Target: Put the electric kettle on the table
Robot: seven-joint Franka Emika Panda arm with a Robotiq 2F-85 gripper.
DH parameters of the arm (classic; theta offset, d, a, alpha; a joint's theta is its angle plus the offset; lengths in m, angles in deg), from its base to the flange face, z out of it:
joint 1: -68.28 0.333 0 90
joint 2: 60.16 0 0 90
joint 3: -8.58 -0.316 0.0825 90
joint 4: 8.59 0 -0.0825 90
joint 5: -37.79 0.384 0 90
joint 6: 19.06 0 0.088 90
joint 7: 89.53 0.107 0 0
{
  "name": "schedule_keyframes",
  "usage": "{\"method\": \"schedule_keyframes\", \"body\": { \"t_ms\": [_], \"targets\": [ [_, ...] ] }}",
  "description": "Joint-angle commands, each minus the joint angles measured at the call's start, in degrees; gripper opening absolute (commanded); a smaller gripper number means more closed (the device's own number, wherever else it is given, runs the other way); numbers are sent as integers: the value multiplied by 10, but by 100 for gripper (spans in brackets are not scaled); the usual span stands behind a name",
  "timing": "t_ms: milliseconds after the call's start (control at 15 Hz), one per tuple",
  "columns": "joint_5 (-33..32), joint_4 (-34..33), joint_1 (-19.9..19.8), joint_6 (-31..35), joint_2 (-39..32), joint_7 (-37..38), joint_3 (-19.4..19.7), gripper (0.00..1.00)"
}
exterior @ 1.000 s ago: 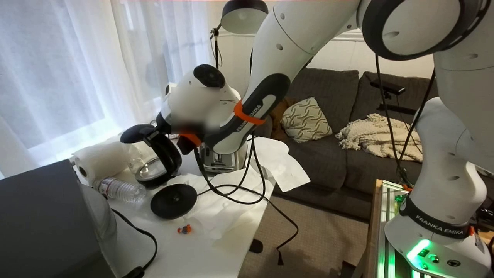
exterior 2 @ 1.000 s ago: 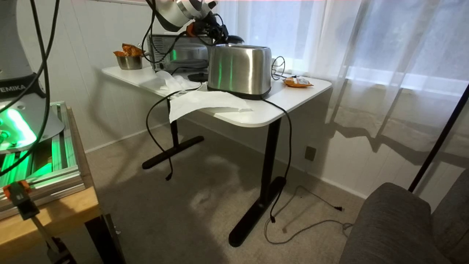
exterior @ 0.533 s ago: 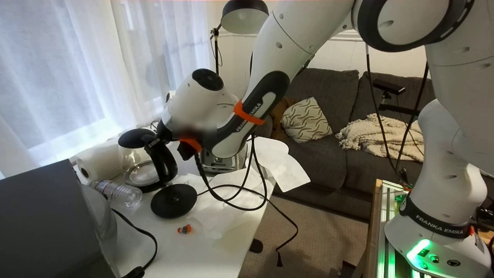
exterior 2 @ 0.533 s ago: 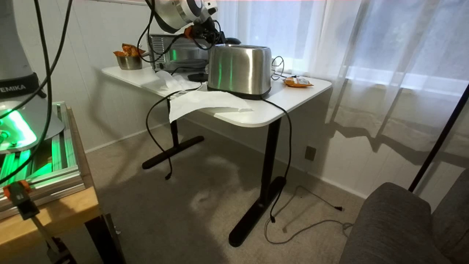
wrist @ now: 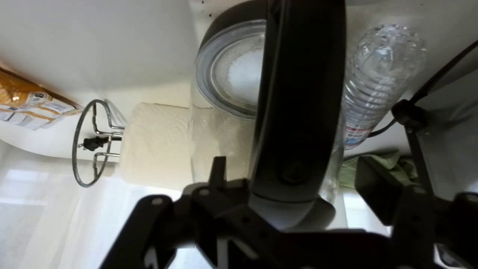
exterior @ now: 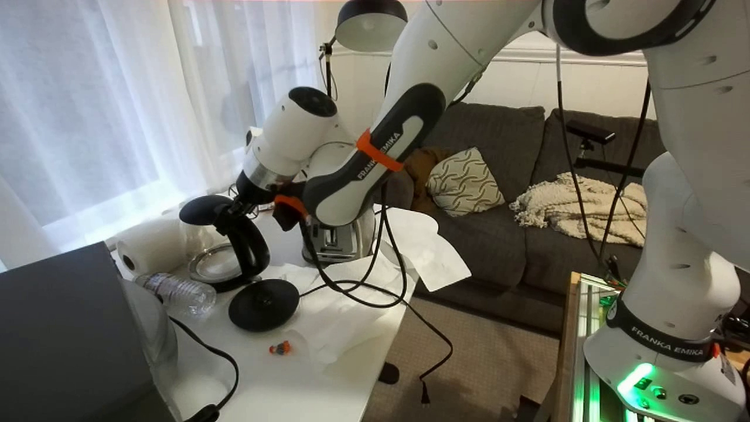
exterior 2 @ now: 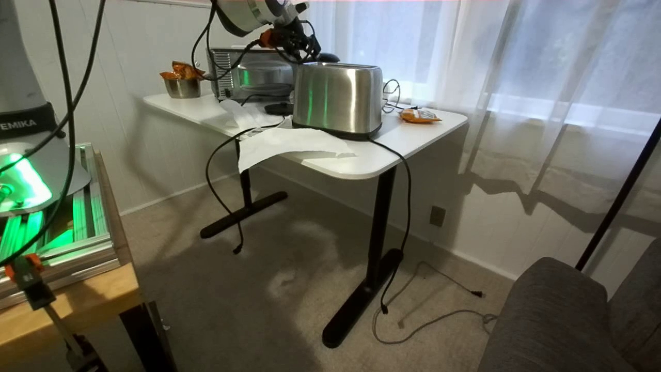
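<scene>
Jaws spread apart, a Robotiq gripper (wrist: pixel 294 170) brackets the black loop handle (wrist: pixel 302 101) of a clear-glass electric kettle (exterior: pixel 217 261), with gaps showing on both sides in the wrist view. The kettle stands upright on the white worktop (exterior: pixel 281 387), just beside a flat, round, corded black base (exterior: pixel 263 305). A paper towel roll (wrist: pixel 157 145) and a clear plastic bottle (exterior: pixel 181 293) lie near it. In an exterior view, a silver toaster (exterior 2: pixel 338 98) sits by drooping white paper (exterior 2: pixel 289 144), while a countertop oven (exterior 2: pixel 266 77) and a metal bowl (exterior 2: pixel 183 89) of orange packets (exterior 2: pixel 186 70) occupy the far end.
</scene>
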State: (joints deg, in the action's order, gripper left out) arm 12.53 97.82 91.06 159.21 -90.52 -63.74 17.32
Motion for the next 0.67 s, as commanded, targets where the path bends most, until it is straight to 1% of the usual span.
{"method": "schedule_keyframes", "body": {
  "t_ms": [0, 67, 133, 267, 333, 400, 600],
  "targets": [
    [61, 49, -102, -44, 73, -152, -148, 100],
    [89, 63, -125, -71, 89, -192, -192, 100],
    [127, 61, -153, -106, 99, -235, -236, 100],
    [201, 47, -220, -211, 120, -306, -321, 100],
    [240, 45, -231, -261, 133, -331, -337, 100],
    [289, 42, -217, -311, 150, -359, -321, 100],
    [325, 34, -200, -459, 203, -361, -282, 100]
  ]
}}
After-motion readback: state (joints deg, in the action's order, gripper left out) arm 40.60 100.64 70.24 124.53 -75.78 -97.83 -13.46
